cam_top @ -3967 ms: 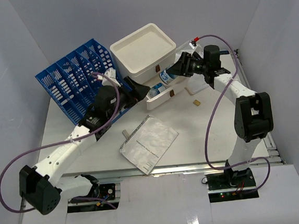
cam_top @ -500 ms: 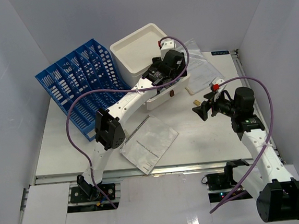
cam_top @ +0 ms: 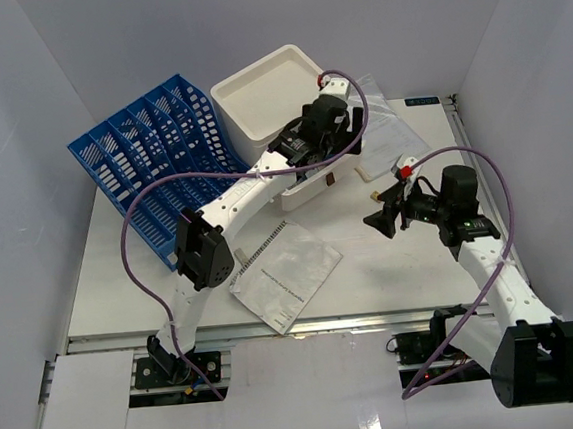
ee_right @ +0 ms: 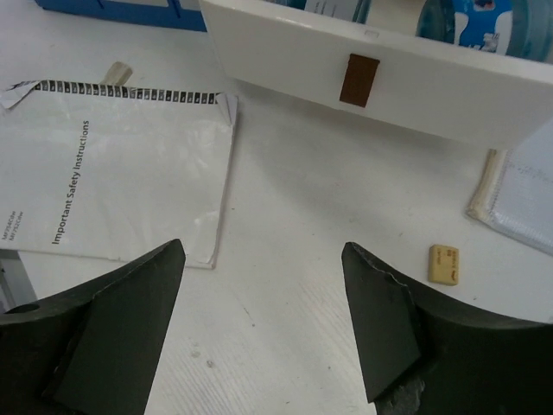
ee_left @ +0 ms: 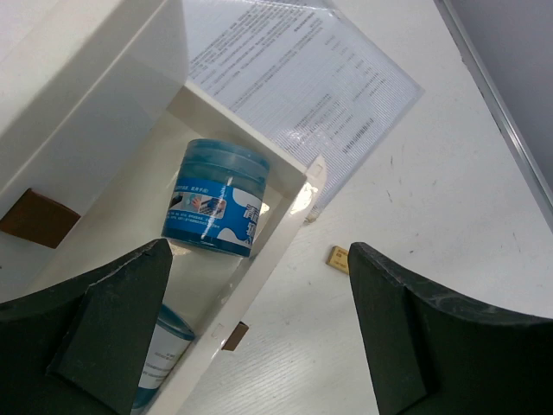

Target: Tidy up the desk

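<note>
Down at the front of the wide, flat white desk (cam_top: 392, 275), a white safety-instructions booklet (cam_top: 285, 272) in a plastic sleeve lies flat. Just past it the right gripper (ee_right: 261, 255) hovers, its black fingers spread wide and nothing between them, with a small tan eraser (ee_right: 443, 264) on the bare top ahead. Further in, the left gripper (ee_left: 259, 259) hangs over the open white drawer box (cam_top: 300, 195), jaws wide apart too, and a round blue jar (ee_left: 216, 201) sits inside. At the back are a blue plastic file rack (cam_top: 156, 161) and the recessed top of the white drawer box.
</note>
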Robot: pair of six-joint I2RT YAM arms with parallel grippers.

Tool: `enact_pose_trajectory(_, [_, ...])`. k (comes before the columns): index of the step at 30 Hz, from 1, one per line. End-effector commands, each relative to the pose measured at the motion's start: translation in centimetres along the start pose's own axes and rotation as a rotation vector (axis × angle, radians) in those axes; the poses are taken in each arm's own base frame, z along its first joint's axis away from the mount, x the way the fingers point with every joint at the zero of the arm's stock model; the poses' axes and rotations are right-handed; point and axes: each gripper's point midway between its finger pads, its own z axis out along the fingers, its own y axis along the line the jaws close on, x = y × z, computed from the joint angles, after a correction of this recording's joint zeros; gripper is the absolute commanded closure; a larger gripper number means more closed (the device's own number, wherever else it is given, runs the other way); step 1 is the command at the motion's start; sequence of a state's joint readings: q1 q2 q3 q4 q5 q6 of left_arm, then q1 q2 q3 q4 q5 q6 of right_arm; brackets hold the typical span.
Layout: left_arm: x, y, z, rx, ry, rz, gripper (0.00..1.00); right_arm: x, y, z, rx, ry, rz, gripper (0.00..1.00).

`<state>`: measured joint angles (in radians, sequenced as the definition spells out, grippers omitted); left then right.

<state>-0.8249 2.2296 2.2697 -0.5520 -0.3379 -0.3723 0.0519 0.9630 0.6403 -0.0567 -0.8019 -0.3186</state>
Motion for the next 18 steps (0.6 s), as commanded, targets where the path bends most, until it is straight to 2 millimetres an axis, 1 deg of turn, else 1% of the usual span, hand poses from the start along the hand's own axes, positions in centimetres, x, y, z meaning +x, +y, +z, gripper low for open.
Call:
enact_pose_trajectory(1, [-8.6, 0.6, -6.8, 0.152, -0.169, 0.175, 0.08, -0.4, 1.0, 0.9, -0.115, -0.013, -0.076, 0.38])
enact_pose_trajectory(2, [-9.1, 1.5, -7.3, 0.148, -0.176, 0.201, 0.09, -0.4, 0.9, 1.2, -0.121, -0.009, -0.088, 0.45])
enact_pose_trajectory(3, [-10.0, 2.4, -7.9, 0.141, -0.19, 0.2, 0.12, -0.3, 0.9, 1.7, -0.134, -0.001, -0.112, 0.57])
enact_pose_trajectory(5, [-11.3, 6.0, -7.7, 0.111, -0.189, 0.185, 0.17, -0.3, 0.7, 2.7, -0.139, 0.01, -0.167, 0.8])
enact_pose_trajectory(6, [-11.6, 7.2, -7.4, 0.105, -0.185, 0.178, 0.19, 0.4, 0.0, 3.5, -0.116, 0.04, -0.183, 0.84])
enact_pose_trajectory(8, [-12.4, 9.5, -6.8, 0.103, -0.186, 0.166, 0.27, 0.6, 0.2, 4.8, -0.132, 0.062, -0.293, 0.9])
enact_pose_trajectory(9, [-12.4, 9.7, -6.6, 0.115, -0.183, 0.171, 0.29, 0.8, 0.0, 5.3, -0.132, 0.073, -0.327, 0.91])
enact_pose_trajectory(10, [-12.1, 9.8, -6.0, 0.14, -0.173, 0.194, 0.3, 1.2, -0.1, 6.0, -0.153, 0.084, -0.398, 0.92])
enact_pose_trajectory(12, [-12.3, 9.5, -5.5, 0.186, -0.177, 0.239, 0.33, 1.9, 0.0, 6.9, -0.207, 0.092, -0.461, 0.92])
enact_pose_trajectory(14, [-11.5, 9.5, -4.5, 0.21, -0.166, 0.322, 0.32, 2.3, -0.2, 7.4, -0.245, 0.103, -0.527, 0.92])
enact_pose_trajectory(15, [-11.3, 9.7, -4.1, 0.211, -0.161, 0.336, 0.32, 1.9, -0.5, 7.6, -0.257, 0.099, -0.587, 0.92])
enact_pose_trajectory(18, [-9.4, 10.3, -2.9, 0.238, -0.116, 0.36, 0.33, 2.7, -1.4, 8.9, -0.291, 0.146, -0.631, 0.92])
